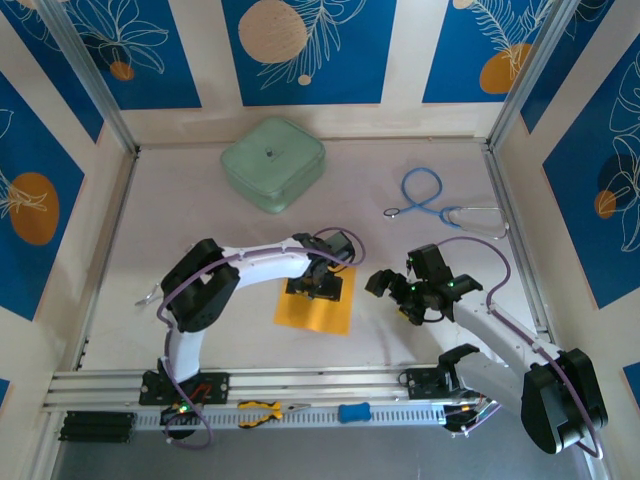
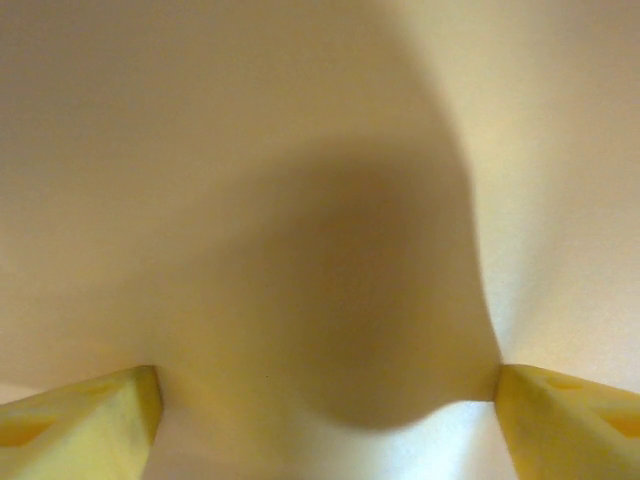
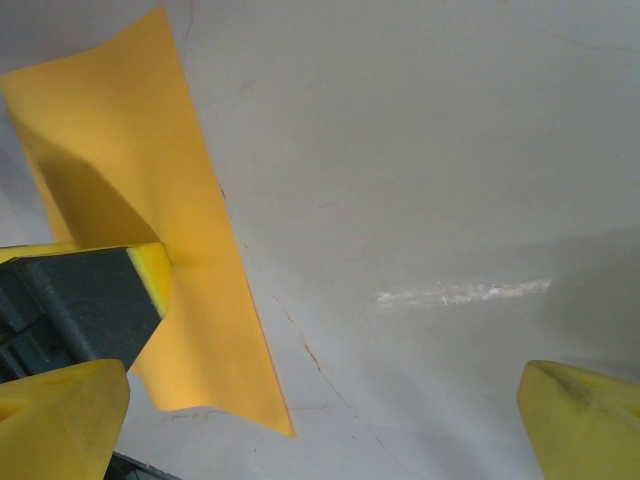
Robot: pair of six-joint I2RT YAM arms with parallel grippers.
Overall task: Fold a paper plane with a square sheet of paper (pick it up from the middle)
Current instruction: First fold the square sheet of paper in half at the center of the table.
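Left gripper (image 1: 322, 287) atop square sheet of paper (image 1: 315, 313); right gripper (image 1: 397, 298) spread.

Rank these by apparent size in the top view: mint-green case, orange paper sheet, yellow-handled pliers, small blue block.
1. Mint-green rounded square case
2. Flat orange-yellow square sheet of paper, partly covered
3. Yellow-handled pliers
4. Small blue block, only slightly smaller than the pliers

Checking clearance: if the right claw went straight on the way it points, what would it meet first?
The right claw would likely meet bare table first, just beside the orange paper; depth is unclear.
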